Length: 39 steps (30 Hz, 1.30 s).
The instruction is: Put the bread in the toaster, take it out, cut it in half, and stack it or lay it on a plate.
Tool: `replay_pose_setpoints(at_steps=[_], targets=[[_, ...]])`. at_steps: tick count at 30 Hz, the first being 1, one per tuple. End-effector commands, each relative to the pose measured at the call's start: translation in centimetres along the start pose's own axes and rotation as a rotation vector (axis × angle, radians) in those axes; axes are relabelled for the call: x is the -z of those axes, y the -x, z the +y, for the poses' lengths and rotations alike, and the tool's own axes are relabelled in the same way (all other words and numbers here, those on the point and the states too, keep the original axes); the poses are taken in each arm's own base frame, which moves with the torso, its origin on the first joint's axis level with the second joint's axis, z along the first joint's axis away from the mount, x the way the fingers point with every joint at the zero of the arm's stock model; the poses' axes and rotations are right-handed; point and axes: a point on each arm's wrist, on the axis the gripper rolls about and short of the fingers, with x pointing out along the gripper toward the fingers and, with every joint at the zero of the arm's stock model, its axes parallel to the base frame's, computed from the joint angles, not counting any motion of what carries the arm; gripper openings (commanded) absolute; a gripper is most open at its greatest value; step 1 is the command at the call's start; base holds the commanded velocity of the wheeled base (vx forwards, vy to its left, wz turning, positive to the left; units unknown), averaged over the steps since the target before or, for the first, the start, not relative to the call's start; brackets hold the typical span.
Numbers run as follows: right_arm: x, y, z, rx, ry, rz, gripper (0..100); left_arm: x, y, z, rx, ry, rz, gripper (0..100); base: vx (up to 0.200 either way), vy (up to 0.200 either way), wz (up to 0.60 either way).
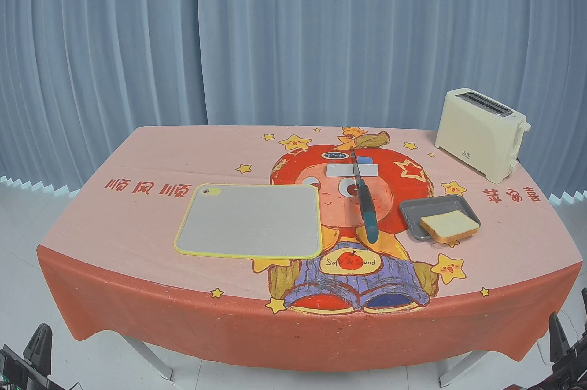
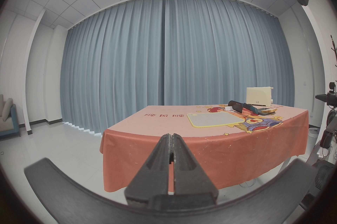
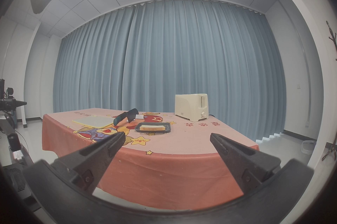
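A slice of bread (image 1: 449, 225) lies on a dark grey plate (image 1: 428, 206) at the table's right front. The cream toaster (image 1: 481, 132) stands at the back right corner. A knife with a teal handle (image 1: 365, 205) lies between the plate and a grey cutting board with a yellow rim (image 1: 251, 220). My left gripper (image 2: 171, 156) is shut and empty, low, off the table's left front corner. My right gripper (image 3: 167, 147) is open and empty, low, off the right front corner. From there I see the bread (image 3: 152, 127), the plate (image 3: 166, 125) and the toaster (image 3: 191, 106).
A pink and red printed cloth (image 1: 153, 165) covers the table and hangs over its front edge. Blue curtains close off the back. The left part of the tabletop is bare. A sofa (image 2: 5, 119) stands far off by the wall.
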Motion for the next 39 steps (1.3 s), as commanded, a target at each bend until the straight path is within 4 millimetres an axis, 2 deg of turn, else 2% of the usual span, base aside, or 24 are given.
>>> replay_pose_setpoints(at_steps=[1, 39], targets=[[0.53, 0.0, 0.01, -0.002, 0.002, 0.001, 100, 0.49, -0.11, 0.0, -0.001, 0.0, 0.015, 0, 0.0, 0.0, 0.0], [0.48, 0.0, 0.0, 0.001, 0.002, -0.004, 100, 0.46, -0.12, 0.0, -0.002, 0.0, 0.014, 0, 0.0, 0.0, 0.0]])
